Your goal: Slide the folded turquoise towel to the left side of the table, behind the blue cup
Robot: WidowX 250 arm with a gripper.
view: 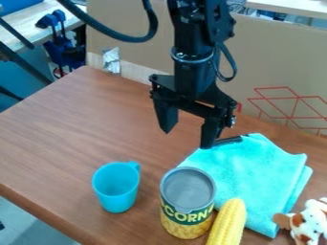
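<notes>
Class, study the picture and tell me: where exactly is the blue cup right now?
In the camera view, the blue cup stands upright on the wooden table, left of centre in the picture, just left of the corn can.

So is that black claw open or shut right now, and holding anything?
Gripper: open, holding nothing, fingers apart above the table.

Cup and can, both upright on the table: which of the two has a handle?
The blue cup, left of the can in the camera view. A small handle juts from its rim; the yellow-and-green can shows none.
</notes>
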